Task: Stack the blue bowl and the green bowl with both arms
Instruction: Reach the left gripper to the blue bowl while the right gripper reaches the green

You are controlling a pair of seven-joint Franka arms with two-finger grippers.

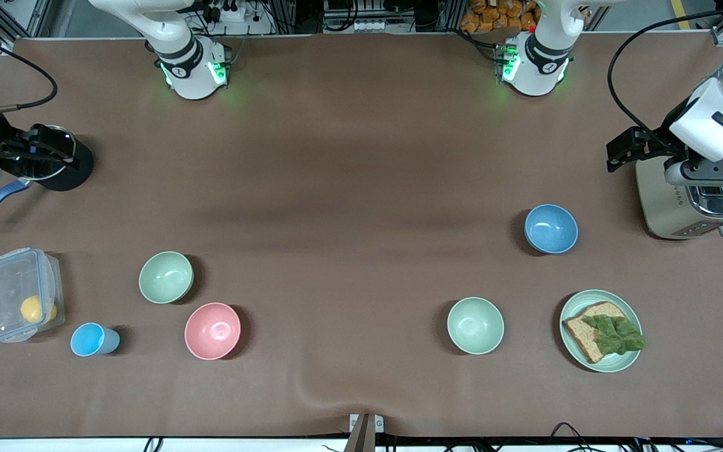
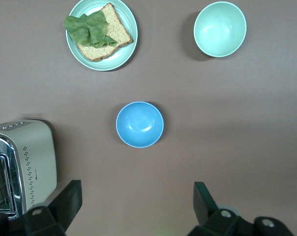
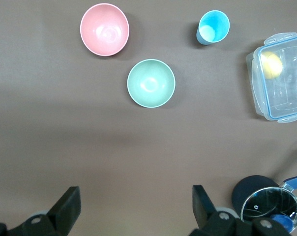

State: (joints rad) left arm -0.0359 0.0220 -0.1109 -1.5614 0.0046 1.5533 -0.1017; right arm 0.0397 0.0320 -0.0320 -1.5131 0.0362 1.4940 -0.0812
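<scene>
The blue bowl [image 1: 551,228] stands upright toward the left arm's end of the table; it also shows in the left wrist view [image 2: 139,124]. The sage-green bowl [image 1: 166,277] stands upright toward the right arm's end, beside the pink bowl [image 1: 212,331]; it also shows in the right wrist view [image 3: 151,83]. My left gripper [image 1: 710,172] is up in the air over the toaster [image 1: 691,204], open and empty [image 2: 137,201]. My right gripper [image 1: 38,154] is up over the black pot [image 1: 60,166], open and empty [image 3: 136,204]. Both bowls are apart from the grippers.
A paler mint bowl [image 1: 476,325] and a green plate [image 1: 572,351] with bread and lettuce lie nearer the front camera than the blue bowl. A light-blue cup [image 1: 93,339] and a clear lidded box [image 1: 22,303] sit near the sage-green bowl.
</scene>
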